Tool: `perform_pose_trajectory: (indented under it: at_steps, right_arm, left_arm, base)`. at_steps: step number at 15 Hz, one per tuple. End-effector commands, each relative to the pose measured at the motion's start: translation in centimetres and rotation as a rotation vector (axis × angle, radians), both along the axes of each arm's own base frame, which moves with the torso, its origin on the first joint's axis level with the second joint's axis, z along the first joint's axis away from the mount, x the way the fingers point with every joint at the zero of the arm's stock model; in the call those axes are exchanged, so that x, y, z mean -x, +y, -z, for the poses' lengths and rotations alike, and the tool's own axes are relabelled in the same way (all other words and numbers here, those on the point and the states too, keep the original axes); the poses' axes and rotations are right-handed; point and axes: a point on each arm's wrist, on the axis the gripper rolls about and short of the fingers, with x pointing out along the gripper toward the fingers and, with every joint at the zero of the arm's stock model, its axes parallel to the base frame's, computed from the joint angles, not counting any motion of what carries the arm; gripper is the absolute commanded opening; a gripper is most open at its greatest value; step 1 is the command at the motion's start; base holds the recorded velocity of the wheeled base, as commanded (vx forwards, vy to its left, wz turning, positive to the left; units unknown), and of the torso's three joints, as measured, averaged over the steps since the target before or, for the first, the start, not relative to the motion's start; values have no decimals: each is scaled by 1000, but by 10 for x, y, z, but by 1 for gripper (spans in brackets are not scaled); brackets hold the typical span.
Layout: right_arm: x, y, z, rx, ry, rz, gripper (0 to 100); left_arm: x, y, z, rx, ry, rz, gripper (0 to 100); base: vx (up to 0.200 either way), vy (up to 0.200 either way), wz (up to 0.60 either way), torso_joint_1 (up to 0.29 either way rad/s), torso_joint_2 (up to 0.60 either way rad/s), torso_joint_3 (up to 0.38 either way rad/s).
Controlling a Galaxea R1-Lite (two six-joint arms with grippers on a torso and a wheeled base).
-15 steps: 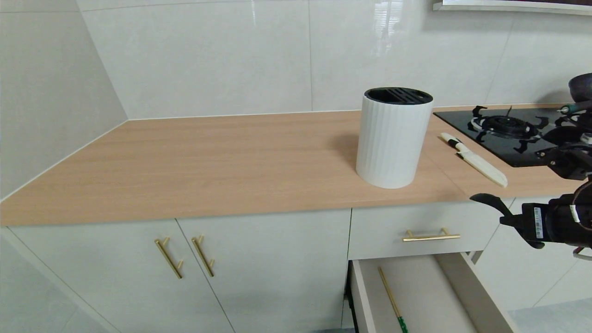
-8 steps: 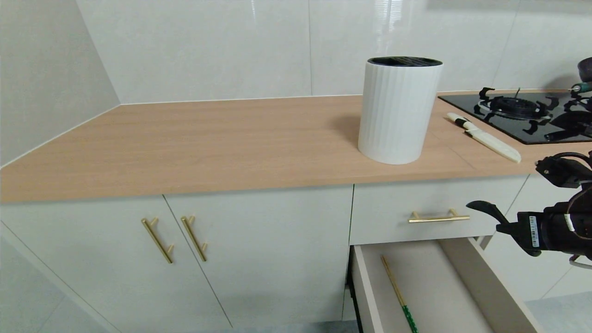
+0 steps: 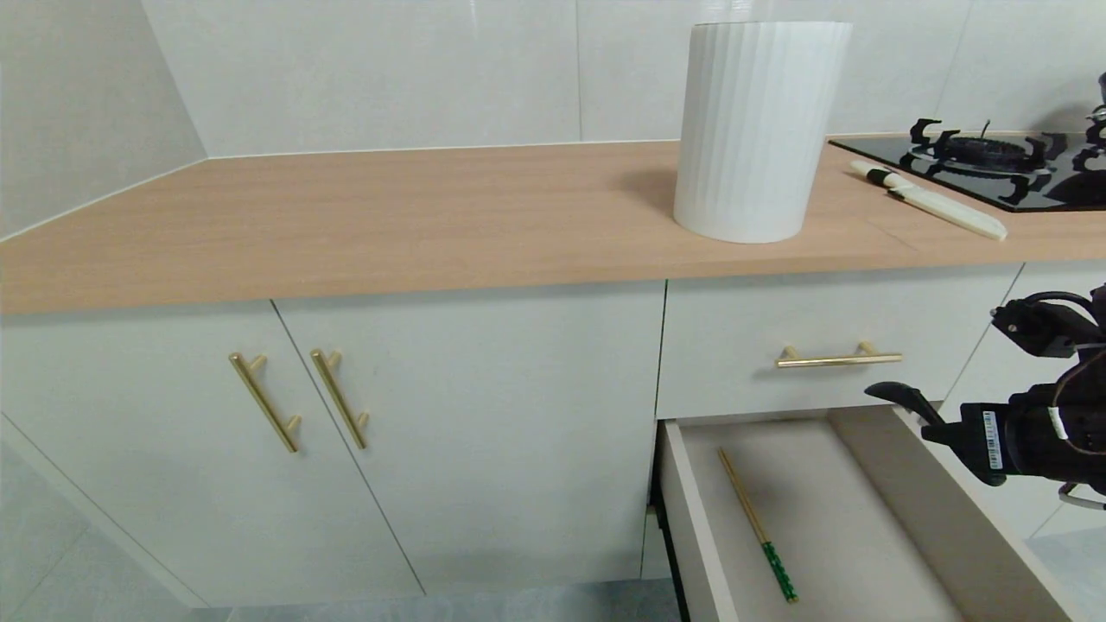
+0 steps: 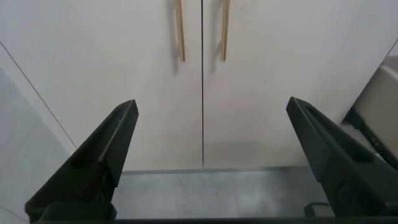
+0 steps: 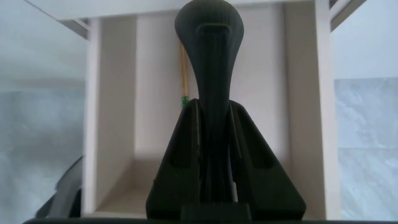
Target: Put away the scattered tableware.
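Observation:
A pair of wooden chopsticks with green ends lies inside the open lower drawer. In the right wrist view the chopsticks show past the fingers, on the drawer's floor. My right gripper hangs shut and holds a black spoon, just outside the drawer's right wall at rim height; the right wrist view has this gripper pointing into the drawer. A cream-handled knife lies on the wooden counter right of the white ribbed holder. My left gripper is open, low before the cabinet doors.
A black gas hob sits at the counter's far right. Above the open drawer is a shut drawer with a gold handle. Two cabinet doors with gold handles stand to the left. The counter left of the holder is bare.
The head camera has dropped, so the counter sits higher in the picture and more of the drawer shows. My right gripper has stayed at the open drawer's rim.

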Motion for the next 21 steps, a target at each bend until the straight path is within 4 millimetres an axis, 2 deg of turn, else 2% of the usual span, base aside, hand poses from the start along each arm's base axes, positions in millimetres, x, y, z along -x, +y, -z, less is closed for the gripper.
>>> perform_pose_trajectory:
  at_steps: [1, 8, 12, 15, 17, 21]
  right_arm:
    - [-2, 0, 2, 5, 6, -3, 0]
    - [-13, 2, 20, 15, 44, -9, 0]
    - [-27, 5, 49, 78, 158, -55, 0]
    - [-56, 10, 97, 97, 323, -55, 0]
    - [-74, 10, 128, 96, 347, -34, 0]
    - [-89, 5, 164, 107, 348, 8, 0]
  left_arm:
    - [0, 0, 0, 0, 2, -1, 100]
    - [0, 0, 0, 0, 2, -1, 100]
    - [0, 0, 0, 0, 2, -1, 100]
    - [0, 0, 0, 0, 2, -1, 100]
    - [0, 0, 0, 0, 2, -1, 100]
    - [0, 0, 0, 0, 2, -1, 100]
  base:
    - [0, 0, 0, -129, 417, 276]
    - [0, 0, 0, -17, 62, 37]
    - [0, 0, 0, 0, 0, 0]
    - [0, 0, 0, 0, 0, 0]
    - [0, 0, 0, 0, 0, 0]
    - [0, 0, 0, 0, 0, 0]
